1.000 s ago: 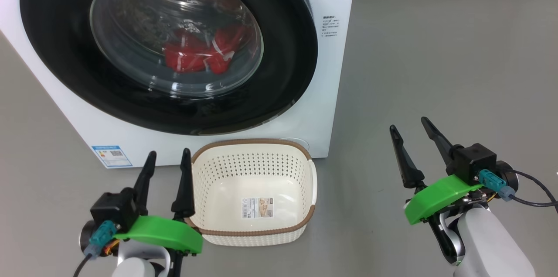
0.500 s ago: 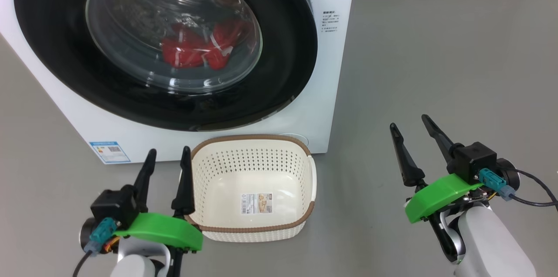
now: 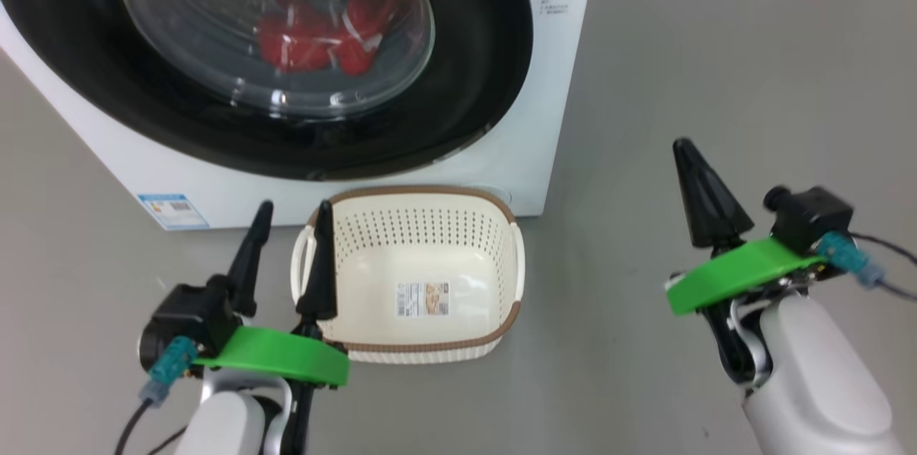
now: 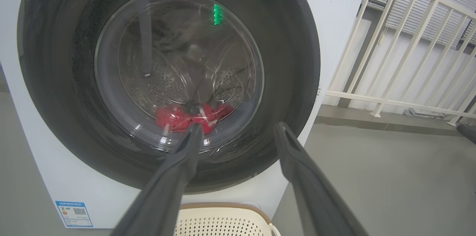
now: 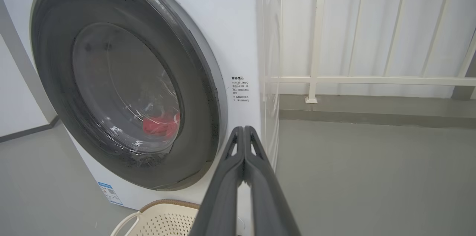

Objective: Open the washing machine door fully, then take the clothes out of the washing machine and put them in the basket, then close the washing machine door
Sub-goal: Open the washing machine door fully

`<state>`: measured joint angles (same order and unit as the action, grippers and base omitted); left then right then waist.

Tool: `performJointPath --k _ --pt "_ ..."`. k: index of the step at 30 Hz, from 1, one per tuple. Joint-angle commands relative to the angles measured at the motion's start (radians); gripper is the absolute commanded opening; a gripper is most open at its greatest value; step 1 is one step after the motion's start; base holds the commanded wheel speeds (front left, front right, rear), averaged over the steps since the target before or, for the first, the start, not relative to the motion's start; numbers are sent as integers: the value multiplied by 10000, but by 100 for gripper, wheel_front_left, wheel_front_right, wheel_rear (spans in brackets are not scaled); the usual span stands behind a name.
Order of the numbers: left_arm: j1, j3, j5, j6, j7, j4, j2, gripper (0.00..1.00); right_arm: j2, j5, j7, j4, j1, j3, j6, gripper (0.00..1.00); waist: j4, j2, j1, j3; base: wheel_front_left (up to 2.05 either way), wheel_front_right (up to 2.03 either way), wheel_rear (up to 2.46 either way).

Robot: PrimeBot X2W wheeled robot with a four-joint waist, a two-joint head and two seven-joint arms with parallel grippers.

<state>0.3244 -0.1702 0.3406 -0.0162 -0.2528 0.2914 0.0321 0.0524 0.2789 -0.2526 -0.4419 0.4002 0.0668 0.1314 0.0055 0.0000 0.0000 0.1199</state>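
The right claw [image 3: 688, 154] is pinched together, empty, over the floor [image 3: 716, 46] right of the basket [image 3: 419, 236]. The left claw [image 3: 295, 208] gapes wide beside the basket's left handle. The clothes [image 3: 315, 43] lie behind the closed washing machine door [image 3: 473, 82].

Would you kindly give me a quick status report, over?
Left gripper open, empty. Right gripper shut, empty. Washing machine door closed, clothes inside. Basket sits below door.

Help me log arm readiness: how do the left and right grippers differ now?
The left gripper stands open; the right gripper is shut, fingers together. The left gripper sits by the basket; the right gripper is off over the floor. Both hold nothing.
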Motion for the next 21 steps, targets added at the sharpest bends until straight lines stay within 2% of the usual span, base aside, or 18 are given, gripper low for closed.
performJointPath --k 1,6,17,21 --pt "411 254 5 45 -90 -517 181 100 -22 925 -91 260 481 314 -7 0 87 0 0 337 0 0 0" --pt "518 228 56 74 -90 -1229 181 100 -22 3339 -91 45 1105 635 -7 0 170 0 0 886 0 0 0" --pt "854 97 -73 57 -90 -1914 181 100 -21 6562 -91 16 2527 996 -7 0 353 0 0 2069 0 0 0" --pt "1040 28 -119 70 -90 -2099 181 100 190 7851 120 33 3144 1179 -7 0 442 0 0 2509 0 0 0"
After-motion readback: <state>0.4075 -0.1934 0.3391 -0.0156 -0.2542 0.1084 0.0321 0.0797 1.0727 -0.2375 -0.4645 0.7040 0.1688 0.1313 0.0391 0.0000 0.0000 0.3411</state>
